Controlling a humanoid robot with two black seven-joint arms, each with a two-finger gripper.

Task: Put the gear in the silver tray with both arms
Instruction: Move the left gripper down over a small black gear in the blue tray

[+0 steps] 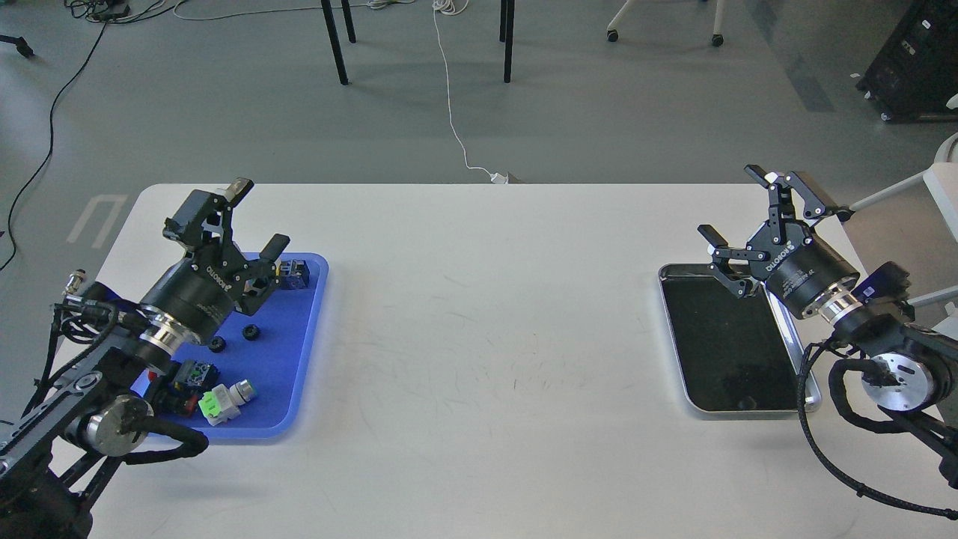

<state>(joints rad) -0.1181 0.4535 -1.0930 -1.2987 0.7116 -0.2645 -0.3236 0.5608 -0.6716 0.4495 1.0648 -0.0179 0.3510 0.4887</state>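
- Blue plastic makes up the larger tray (299, 389) at the table's left; it holds a green-and-white connector (224, 400) at its near end, two small black gear-like rings (251, 332) mid-tray, and a dark block with a yellow patch (293, 273) at the far end.
- Shiny metal forms the silver tray (737, 410) at the right: rectangular, rounded corners, raised rim, dark reflective bottom, nothing lying in it.
- The white table (479, 337) between the trays is matte and finely scratched.
- The left gripper (247, 224) hangs over the blue tray's far part, fingers spread apart, holding nothing; white lettering on its body is too small to read.
- The right gripper (756, 224) sits above the silver tray's far edge, fingers wide apart and empty; its white lettering reads ROBOTIQ.
- Beyond the table, a white cable (449, 97) runs across the grey floor.
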